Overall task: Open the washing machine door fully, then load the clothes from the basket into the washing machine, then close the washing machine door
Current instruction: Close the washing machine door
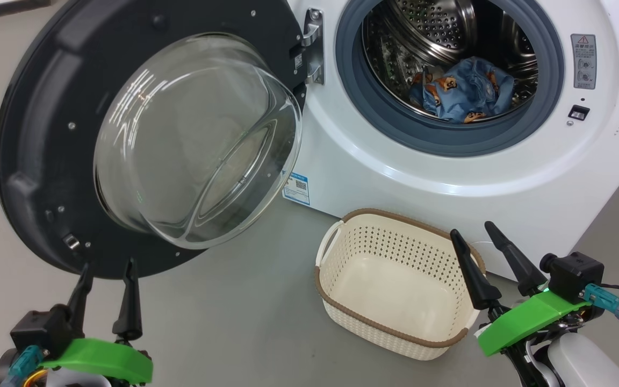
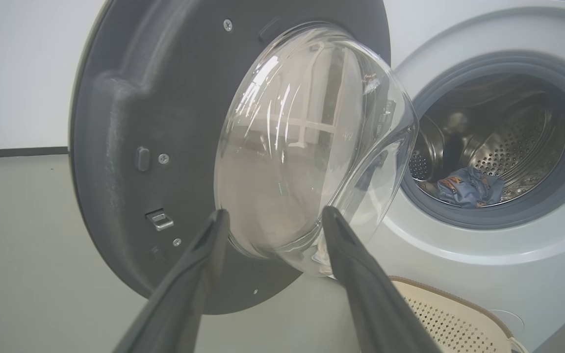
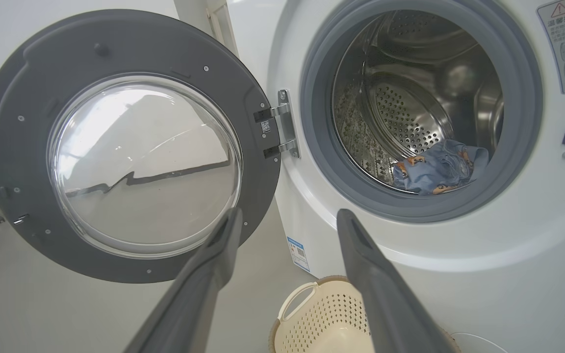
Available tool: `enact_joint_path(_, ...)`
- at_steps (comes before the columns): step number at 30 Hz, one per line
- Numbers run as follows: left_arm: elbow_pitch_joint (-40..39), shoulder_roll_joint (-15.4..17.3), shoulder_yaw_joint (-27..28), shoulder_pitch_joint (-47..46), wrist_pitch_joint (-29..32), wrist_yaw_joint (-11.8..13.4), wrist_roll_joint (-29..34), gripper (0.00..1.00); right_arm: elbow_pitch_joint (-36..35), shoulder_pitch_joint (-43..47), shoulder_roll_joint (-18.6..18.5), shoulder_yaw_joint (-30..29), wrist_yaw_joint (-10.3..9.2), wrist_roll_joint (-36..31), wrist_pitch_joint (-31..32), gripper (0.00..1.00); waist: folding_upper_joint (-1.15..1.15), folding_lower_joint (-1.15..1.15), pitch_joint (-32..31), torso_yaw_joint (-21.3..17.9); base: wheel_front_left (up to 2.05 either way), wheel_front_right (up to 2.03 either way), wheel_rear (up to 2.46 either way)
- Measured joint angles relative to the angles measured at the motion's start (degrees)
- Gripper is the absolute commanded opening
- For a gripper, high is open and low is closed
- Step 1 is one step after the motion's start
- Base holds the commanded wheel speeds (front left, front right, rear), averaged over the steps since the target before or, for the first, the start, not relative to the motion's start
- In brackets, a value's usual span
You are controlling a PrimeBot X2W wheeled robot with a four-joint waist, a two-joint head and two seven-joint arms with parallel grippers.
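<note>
The washing machine door [image 1: 46, 134] [image 2: 130, 98] [image 3: 22, 147] stands swung wide open to the left on its metal hinge [image 1: 314, 45]. Light blue clothes [image 1: 462, 91] [image 2: 469, 187] [image 3: 439, 166] with bear prints lie inside the steel drum of the white washing machine [image 1: 449, 177]. The cream basket [image 1: 395, 279] [image 3: 321, 318] sits on the floor before the machine, nothing in it. My left gripper [image 1: 108, 271] [image 2: 272, 213] is open, just below the door's lower edge. My right gripper [image 1: 473, 228] [image 3: 287, 213] is open beside the basket's right rim.
Grey floor [image 1: 234, 322] stretches left of the basket and under the door. A blue label sticker [image 1: 296, 188] marks the machine's lower front corner. The door latch slot [image 1: 578, 112] sits right of the drum opening. A pale wall [image 2: 17, 73] runs behind the door.
</note>
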Motion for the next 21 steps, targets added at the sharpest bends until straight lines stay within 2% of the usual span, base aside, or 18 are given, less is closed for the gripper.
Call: enact_joint_path(21, -0.08, 0.25, -0.43, 0.02, 0.00, 0.34, -0.51, 1.00, 0.21, -0.02, -0.10, 0.67, 0.00, 0.38, 0.00, 1.00, 0.00, 0.00, -0.26, -0.33, 0.00, 0.00, 0.00)
